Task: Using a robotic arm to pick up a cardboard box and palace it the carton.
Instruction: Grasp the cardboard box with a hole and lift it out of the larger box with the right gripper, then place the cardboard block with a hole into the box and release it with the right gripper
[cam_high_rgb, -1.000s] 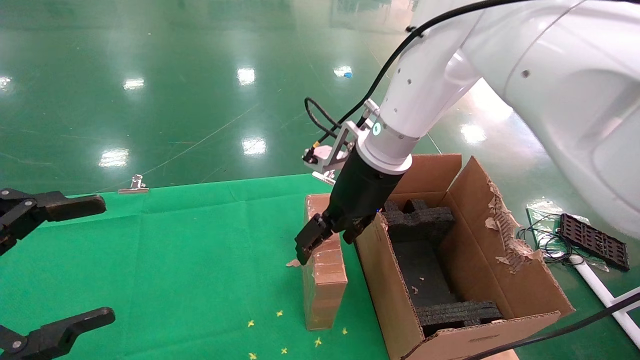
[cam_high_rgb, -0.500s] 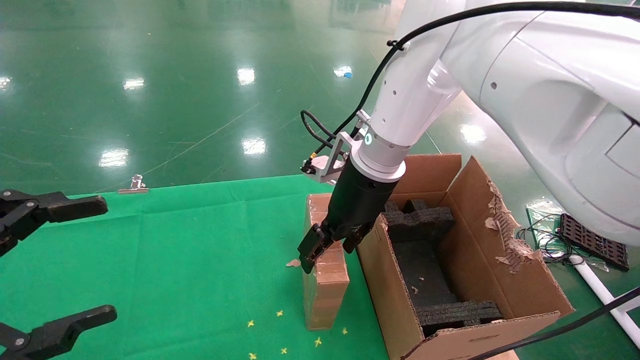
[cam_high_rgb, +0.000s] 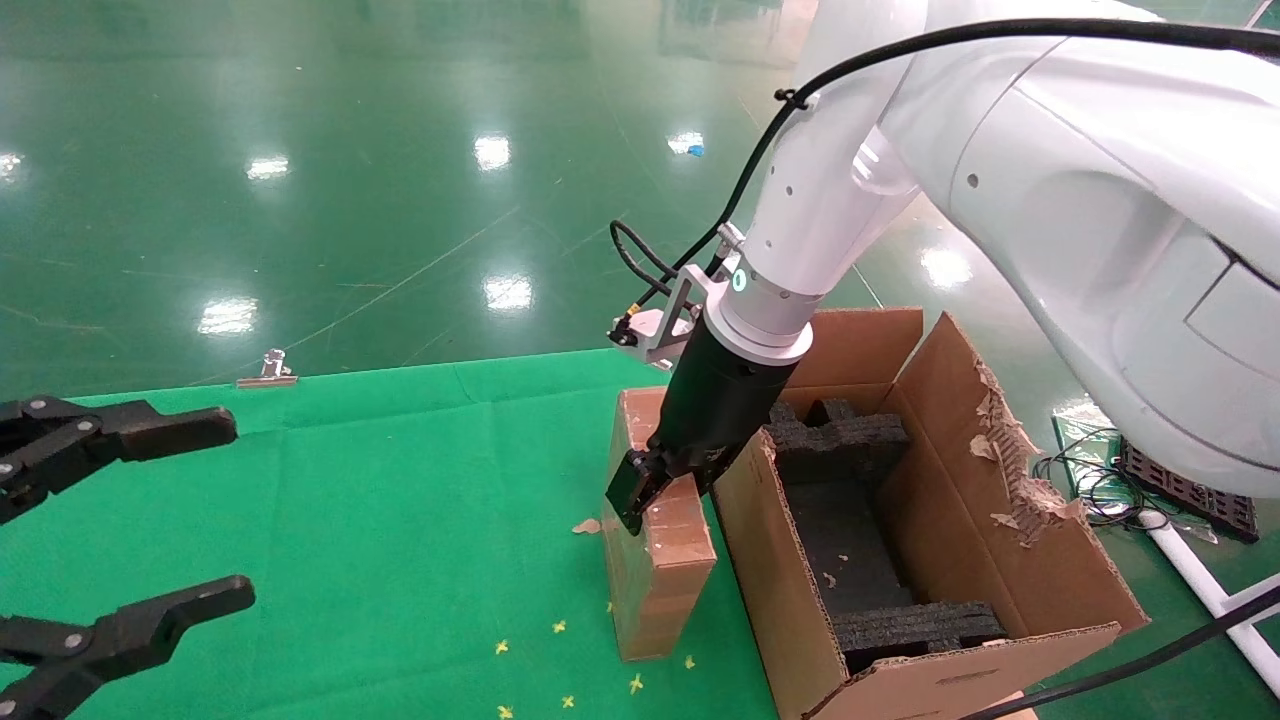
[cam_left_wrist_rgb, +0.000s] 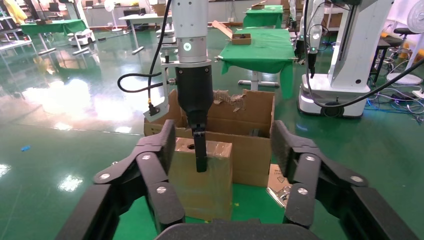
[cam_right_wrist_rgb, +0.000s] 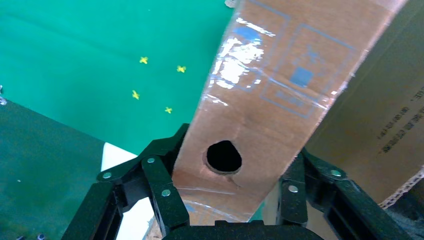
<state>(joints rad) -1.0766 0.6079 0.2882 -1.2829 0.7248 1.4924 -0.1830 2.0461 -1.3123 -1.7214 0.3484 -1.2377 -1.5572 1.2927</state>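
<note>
The white robotic arm is my right arm. Its gripper straddles the top of the small cardboard box and is shut on it. The box stands on the green cloth, tilted slightly toward the carton just to its right. In the right wrist view the fingers press both sides of the box, by its round hole. The carton is open, with black foam inserts. My left gripper is open and empty at the left, facing the box and the right arm.
A metal clip sits at the cloth's far edge. Small yellow cross marks lie on the cloth in front of the box. A black tray and cables lie on the floor to the right of the carton.
My right gripper has come down over the box top and closed on it. The box's top has tipped toward the carton. My left gripper has shifted a little to the right.
</note>
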